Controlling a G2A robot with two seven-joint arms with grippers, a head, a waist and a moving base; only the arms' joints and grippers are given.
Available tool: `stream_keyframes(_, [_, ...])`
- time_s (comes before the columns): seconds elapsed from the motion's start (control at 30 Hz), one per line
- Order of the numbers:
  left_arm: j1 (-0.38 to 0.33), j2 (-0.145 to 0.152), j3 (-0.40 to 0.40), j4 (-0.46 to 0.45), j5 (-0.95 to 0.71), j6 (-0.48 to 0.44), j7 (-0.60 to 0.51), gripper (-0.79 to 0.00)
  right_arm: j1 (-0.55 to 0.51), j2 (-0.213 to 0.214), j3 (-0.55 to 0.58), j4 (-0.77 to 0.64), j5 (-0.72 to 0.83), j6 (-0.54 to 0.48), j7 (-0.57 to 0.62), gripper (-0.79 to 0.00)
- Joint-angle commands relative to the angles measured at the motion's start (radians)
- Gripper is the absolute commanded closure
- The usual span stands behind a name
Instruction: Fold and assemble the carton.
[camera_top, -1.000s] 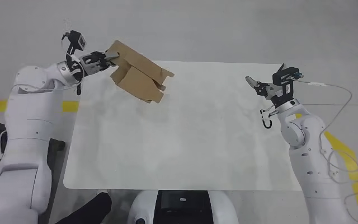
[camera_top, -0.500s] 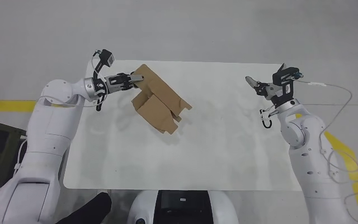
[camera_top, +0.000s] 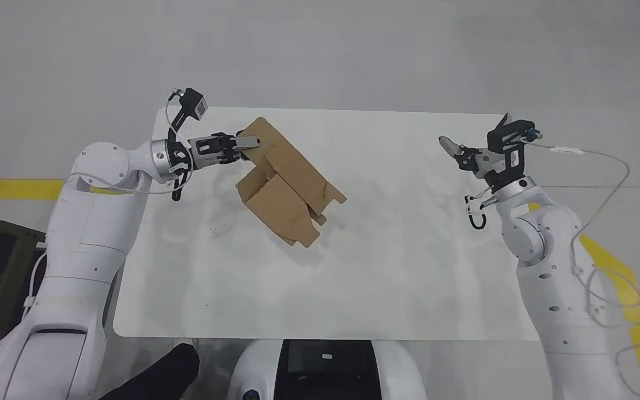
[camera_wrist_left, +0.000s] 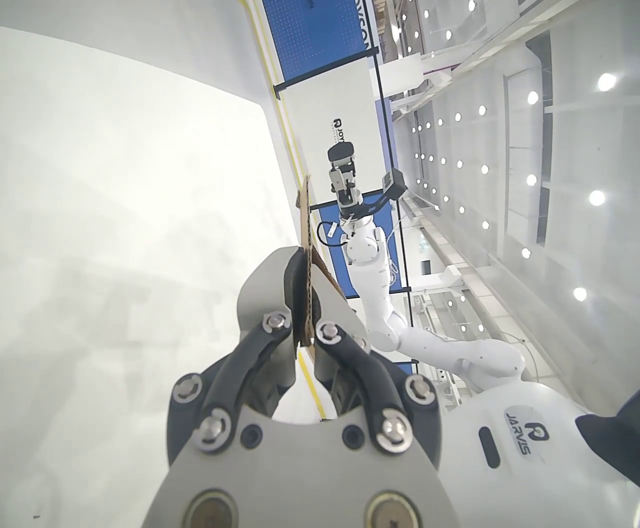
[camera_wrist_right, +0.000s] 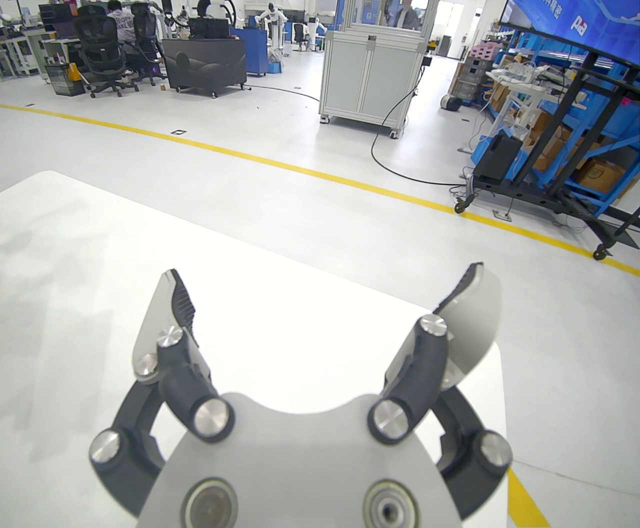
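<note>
carton (camera_top: 290, 195): one edge pinched between left gripper (camera_top: 243, 144) jaws, rest hanging beyond them over table (camera_top: 420, 280); right gripper (camera_top: 450, 147) spread, empty, well apart; risk: thin edge-grip may slip or tear in folding.

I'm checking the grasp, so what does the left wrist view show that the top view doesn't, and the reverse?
Left wrist view adds: the corrugated edge of the flat brown cardboard carton pinched in the left gripper. Top view adds: the carton's whole folded outline with flaps, over the white table, nearer the left arm's side. Both: the left gripper shut on a carton corner, and the right gripper far off, touching nothing.
</note>
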Motion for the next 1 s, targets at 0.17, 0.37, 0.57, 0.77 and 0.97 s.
stream_keyframes(0.17, [0.000,0.000,0.000,0.000,0.000,0.000,0.000,0.000,0.000,0.000,0.000,0.000,0.000,0.000,0.000,-0.785])
stream_keyframes(0.37, [0.012,0.000,0.000,-0.013,0.008,0.002,0.025,0.000,-0.007,-0.002,-0.010,0.003,0.049,-0.032,0.020,-0.785])
stream_keyframes(0.57, [0.025,0.002,0.019,-0.040,0.043,0.030,0.023,0.000,0.039,-0.010,-0.044,0.076,0.371,-0.245,0.166,-0.785])
stream_keyframes(0.77, [0.013,-0.005,0.061,-0.055,0.057,-0.010,-0.032,0.000,0.103,-0.024,-0.127,0.186,0.831,-0.395,0.422,-0.785])
stream_keyframes(0.97, [0.005,-0.014,0.106,-0.069,0.076,-0.039,-0.052,0.000,0.171,-0.028,-0.211,0.244,1.256,-0.397,0.763,-0.785])
